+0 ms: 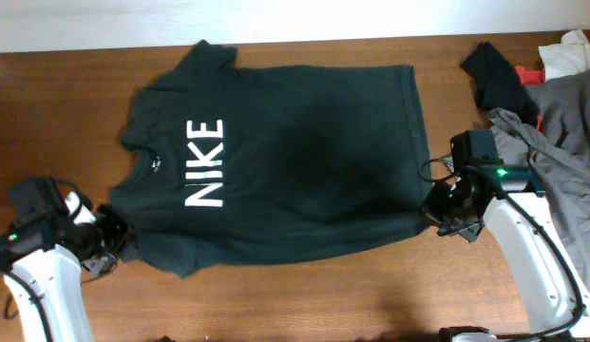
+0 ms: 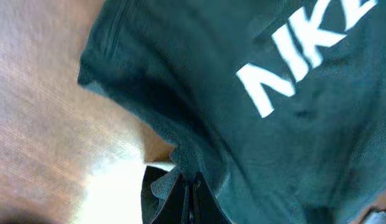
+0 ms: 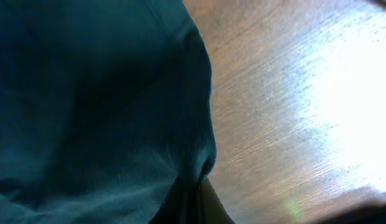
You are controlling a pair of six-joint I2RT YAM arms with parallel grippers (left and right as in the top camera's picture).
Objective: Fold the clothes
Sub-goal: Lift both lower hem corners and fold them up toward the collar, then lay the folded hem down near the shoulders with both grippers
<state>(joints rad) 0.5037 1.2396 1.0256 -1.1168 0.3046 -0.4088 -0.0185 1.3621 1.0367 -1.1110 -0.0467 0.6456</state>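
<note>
T-shirt (image 1: pixel 304 161): a dark blackish-green shirt spread flat, face up, across the middle of the worktop (image 1: pixel 66 85), collar towards my left arm and hem towards my right. The white NIKE lettering (image 1: pixel 204 163) shows.
How it will handle: I judge it light, limp and not fragile. It will sag and crease wherever it hangs free, and it should slide easily on the smooth wood.
Where to hold: the two near-edge points at opposite ends, so the near long edge lifts taut and even.
Left fingers (image 2: pixel 180 202): pinched fully together on the shoulder edge beside the near sleeve (image 1: pixel 180 258), with the cloth bunched between them.
Right fingers (image 3: pixel 193 202): closed tight on the near hem corner (image 1: pixel 420 217), with fabric puckered at the tips.
Left arm pose: raised over the near left corner, reaching inward, wrist well clear of the wood.
Right arm pose: angled in from the near right, also raised, just beside the grey garment (image 1: pixel 561 114) but clear of it.
</note>
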